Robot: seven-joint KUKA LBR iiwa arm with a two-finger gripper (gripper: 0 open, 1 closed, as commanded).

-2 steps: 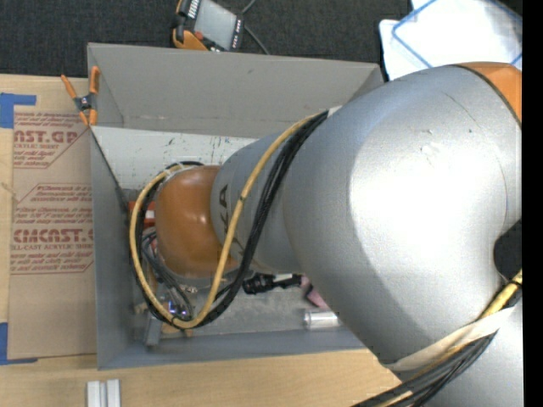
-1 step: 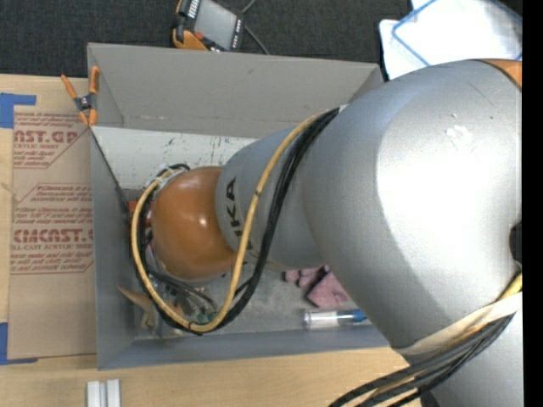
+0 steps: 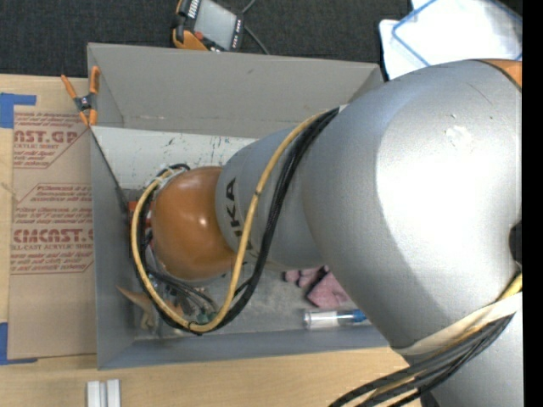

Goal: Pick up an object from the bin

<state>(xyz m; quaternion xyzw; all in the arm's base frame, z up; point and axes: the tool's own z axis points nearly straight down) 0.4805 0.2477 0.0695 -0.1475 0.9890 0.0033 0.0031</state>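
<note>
The grey metal bin [image 3: 254, 83] was largely covered by the silver arm [image 3: 407, 210], which reached in from the right. The arm's orange domed wrist cover [image 3: 191, 223] sat over the bin's left half. The gripper [image 3: 176, 302] hung as a dark mass below that cover, low toward the near-left corner. Whether it was spread, pressed together or pinching something could not be told.

The nearest thing to it was a thin brown stick-like piece [image 3: 134, 297] just to its left, against the left wall. The piece lay aslant, its long axis running roughly from the wall toward the near rim. That was probably the thing in play, though nothing could be seen gripped.

Off to the right lay a pink soft-looking lump [image 3: 321, 287], partly tucked under the arm. Nearer the front wall was a clear tube with a blue cap [image 3: 333, 318], lying lengthwise along that wall. Both were well apart from the gripper.

A yellow-and-black cable loop [image 3: 140, 253] curled round the cover and drooped close to the corner. With the left wall so near, any closing there would likely be cramped.
</note>
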